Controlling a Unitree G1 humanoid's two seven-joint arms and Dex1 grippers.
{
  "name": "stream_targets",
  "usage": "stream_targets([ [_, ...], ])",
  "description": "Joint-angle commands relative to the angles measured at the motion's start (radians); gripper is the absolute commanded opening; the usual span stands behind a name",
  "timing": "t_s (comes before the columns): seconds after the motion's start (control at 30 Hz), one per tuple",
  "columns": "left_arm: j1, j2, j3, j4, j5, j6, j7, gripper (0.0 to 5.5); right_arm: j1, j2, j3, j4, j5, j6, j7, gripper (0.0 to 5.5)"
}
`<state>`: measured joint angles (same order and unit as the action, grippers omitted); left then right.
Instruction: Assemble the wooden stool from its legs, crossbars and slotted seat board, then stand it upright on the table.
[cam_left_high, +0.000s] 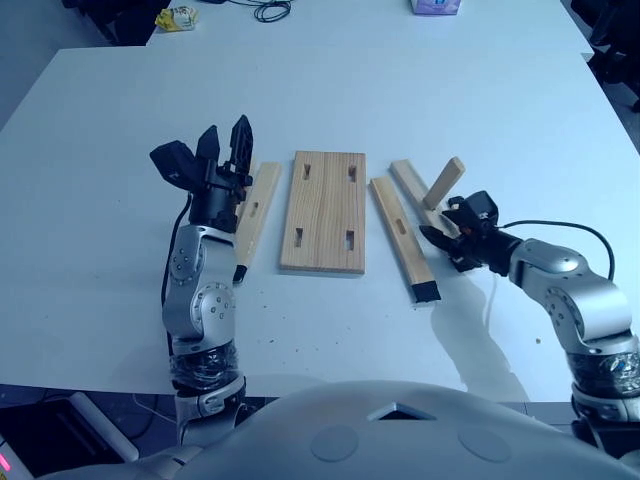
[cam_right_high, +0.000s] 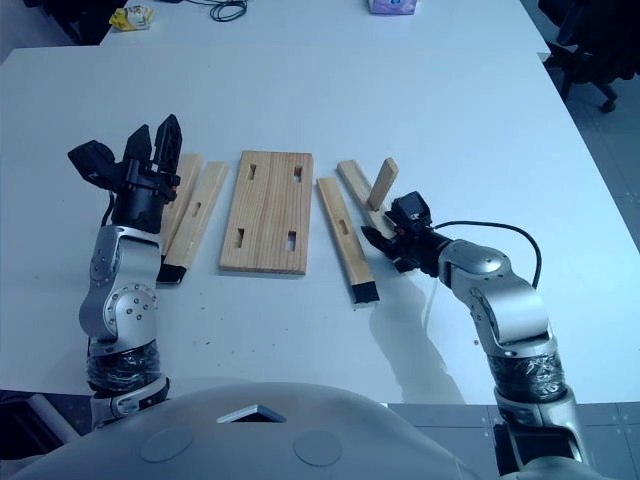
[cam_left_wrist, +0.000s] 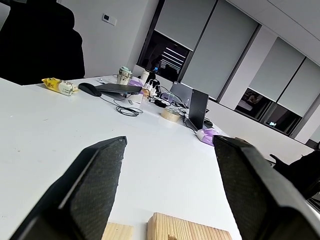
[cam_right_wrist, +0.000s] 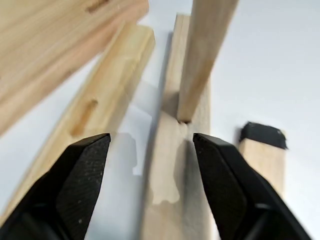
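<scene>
Right of the seat board, the right gripper is hanging low over the table with its fingers spread wide and nothing in them. It's lining up on the outer leg, the one with a crossbar already plugged in and leaning at a tilt. A second leg is lying between that one and the board.

On the board's other side, the left gripper is pointing upward above two more legs, wide open and empty too.

My guess is it's going for a grab on that leg-and-crossbar combo. I'd be clamping the leg itself close to the slot, not the crossbar, since the joint is looking loose and a sideways nudge could be popping it out. Centre both fingers before closing.
</scene>
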<state>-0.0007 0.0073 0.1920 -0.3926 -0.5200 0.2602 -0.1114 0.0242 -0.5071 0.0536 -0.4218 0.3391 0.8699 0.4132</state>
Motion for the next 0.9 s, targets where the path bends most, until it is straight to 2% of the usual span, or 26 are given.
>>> stream_targets([
  [0.03,-0.016,0.011,-0.001,0.003,-0.007,0.014,0.003,3.19,-0.013,0.046,0.022,0.01,-0.054,0.031,-0.087,3.06],
  [0.17,-0.012,0.008,-0.001,-0.001,-0.007,0.014,0.004,3.19,-0.037,0.06,0.013,-0.005,-0.059,0.043,-0.107,3.06],
  [0.47,0.005,-0.011,-0.01,-0.007,0.0,0.001,0.011,3.19,-0.058,0.003,-0.012,0.024,-0.083,0.037,-0.073,3.06],
  [0.9,0.021,-0.029,-0.02,-0.015,0.009,-0.014,0.018,3.19,-0.022,-0.089,0.03,0.027,-0.071,0.135,0.021,3.06],
])
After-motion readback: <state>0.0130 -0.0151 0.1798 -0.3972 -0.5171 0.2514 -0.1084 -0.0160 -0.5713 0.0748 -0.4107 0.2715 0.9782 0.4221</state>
